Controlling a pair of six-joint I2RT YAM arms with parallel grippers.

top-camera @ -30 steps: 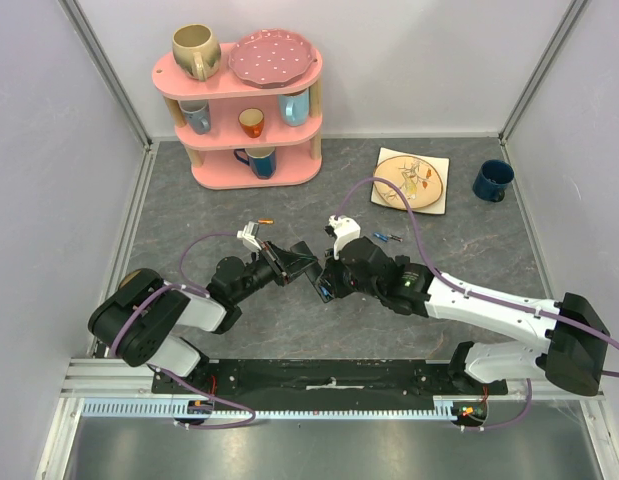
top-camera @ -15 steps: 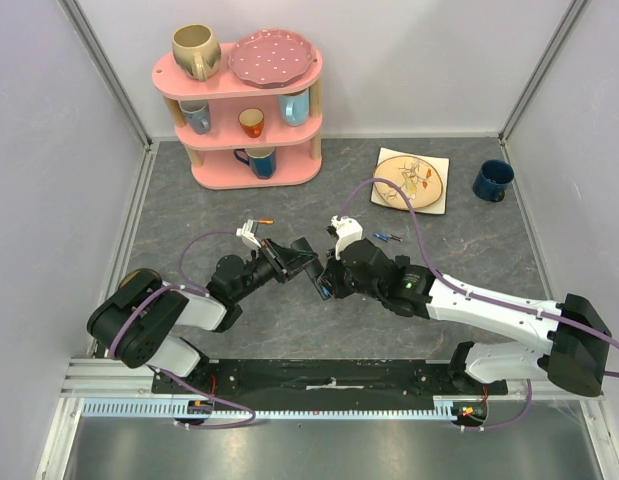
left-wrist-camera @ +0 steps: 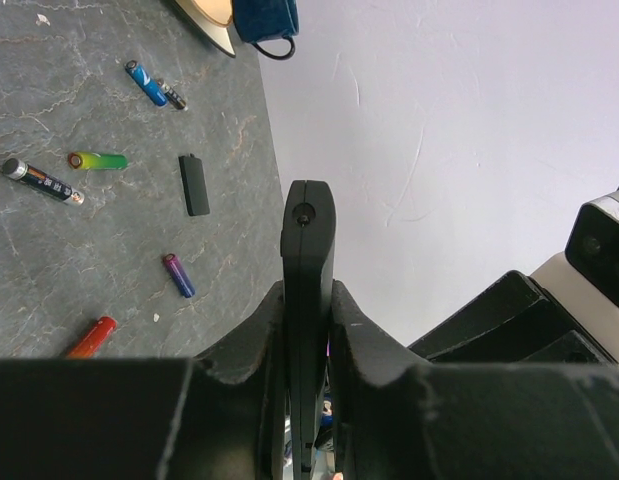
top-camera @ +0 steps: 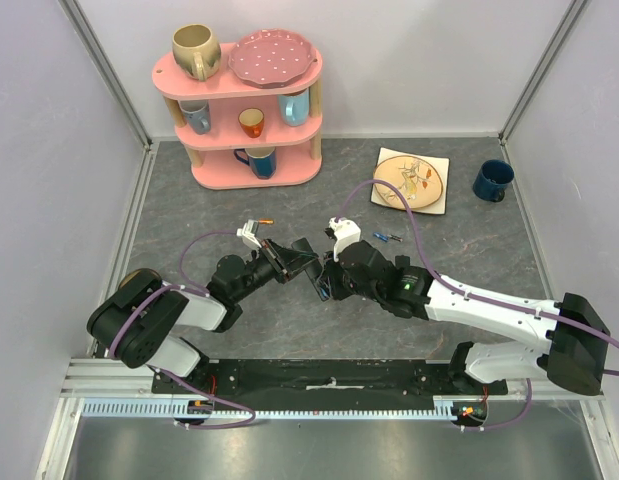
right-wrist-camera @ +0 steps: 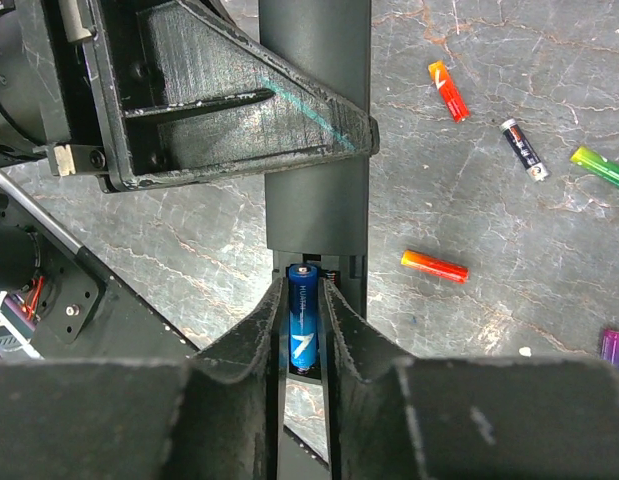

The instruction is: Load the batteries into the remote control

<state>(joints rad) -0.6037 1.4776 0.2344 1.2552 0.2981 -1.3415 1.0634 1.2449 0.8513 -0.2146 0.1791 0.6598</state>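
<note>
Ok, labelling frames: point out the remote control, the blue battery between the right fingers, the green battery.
remote control (right-wrist-camera: pixel 315 215): right wrist view, mid-body.
blue battery (right-wrist-camera: pixel 302 332): right wrist view, barrel middle.
green battery (left-wrist-camera: pixel 99 160): left wrist view, barrel middle.

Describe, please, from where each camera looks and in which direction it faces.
Top external: above and behind the bases, looking down on the table; both arms show.
Left wrist: on the left arm, looking along the left tool, which is clamped on the remote control.
Right wrist: on the right arm, looking down past the right tool, whose fingers hold a blue battery at the remote control.
Shared: both wrist views show the remote control and loose batteries.
</note>
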